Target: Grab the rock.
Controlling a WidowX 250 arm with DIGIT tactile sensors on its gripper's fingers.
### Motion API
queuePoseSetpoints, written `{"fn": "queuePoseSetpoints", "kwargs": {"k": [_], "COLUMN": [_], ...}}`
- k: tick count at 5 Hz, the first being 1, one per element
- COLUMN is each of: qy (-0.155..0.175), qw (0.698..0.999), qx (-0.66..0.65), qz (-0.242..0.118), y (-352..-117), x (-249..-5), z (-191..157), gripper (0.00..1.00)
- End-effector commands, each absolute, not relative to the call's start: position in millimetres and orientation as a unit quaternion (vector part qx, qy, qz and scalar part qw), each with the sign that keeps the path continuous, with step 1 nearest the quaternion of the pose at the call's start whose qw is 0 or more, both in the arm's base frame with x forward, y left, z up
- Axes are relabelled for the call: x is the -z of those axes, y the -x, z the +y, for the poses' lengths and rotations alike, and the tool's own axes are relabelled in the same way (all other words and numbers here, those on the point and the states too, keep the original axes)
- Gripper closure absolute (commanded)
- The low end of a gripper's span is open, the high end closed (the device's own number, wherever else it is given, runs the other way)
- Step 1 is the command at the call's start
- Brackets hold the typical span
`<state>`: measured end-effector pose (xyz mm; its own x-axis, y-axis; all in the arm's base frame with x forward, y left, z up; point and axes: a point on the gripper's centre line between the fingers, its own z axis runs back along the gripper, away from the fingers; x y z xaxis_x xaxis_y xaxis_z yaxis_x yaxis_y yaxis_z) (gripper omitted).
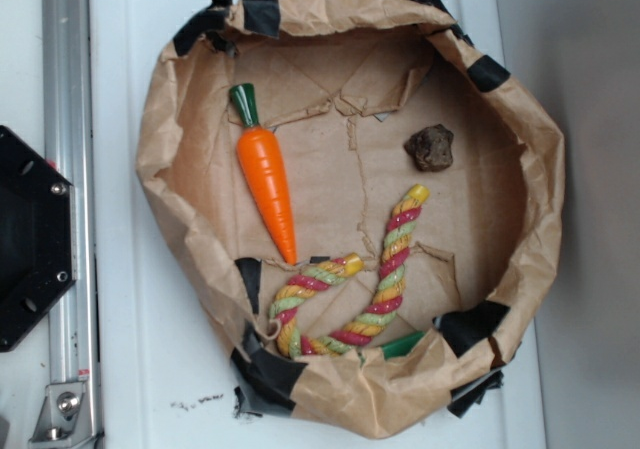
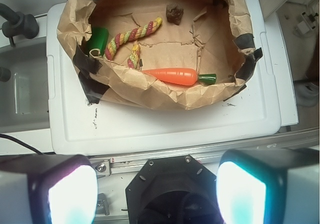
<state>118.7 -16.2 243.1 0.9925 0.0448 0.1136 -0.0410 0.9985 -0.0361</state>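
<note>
The rock [image 1: 430, 147] is a small dark brown lumpy stone on the brown paper floor of the paper-lined basin [image 1: 540, 139], at its right side. In the wrist view the rock [image 2: 174, 13] lies at the far end of the basin. My gripper [image 2: 156, 191] shows only in the wrist view, at the bottom edge. Its two fingers [image 2: 72, 194] stand wide apart with nothing between them, above the black robot base [image 2: 170, 194] and far from the rock. The gripper is out of view in the exterior view.
An orange toy carrot [image 1: 268, 179] with a green top lies left of the rock. A striped rope toy [image 1: 370, 289] curls at the basin's front. A green piece [image 2: 96, 40] sits by the paper wall. The basin stands on a white lid [image 1: 130, 69]; a metal rail [image 1: 70, 169] runs at the left.
</note>
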Motion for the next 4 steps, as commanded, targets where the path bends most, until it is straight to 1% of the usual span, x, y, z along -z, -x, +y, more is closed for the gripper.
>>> {"fn": "queuePoseSetpoints", "kwargs": {"k": [1, 2, 3, 4], "qy": [0.017, -0.009, -0.007, 0.022], "qw": [0.998, 0.988, 0.979, 0.980], "qx": [-0.021, -0.006, -0.007, -0.021], "qz": [-0.057, -0.153, -0.205, -0.198], "y": [-119, -157, -197, -238], "x": [-243, -221, -199, -170], "z": [-16, 11, 25, 34], "gripper": [0.00, 0.00, 0.00, 0.00]}}
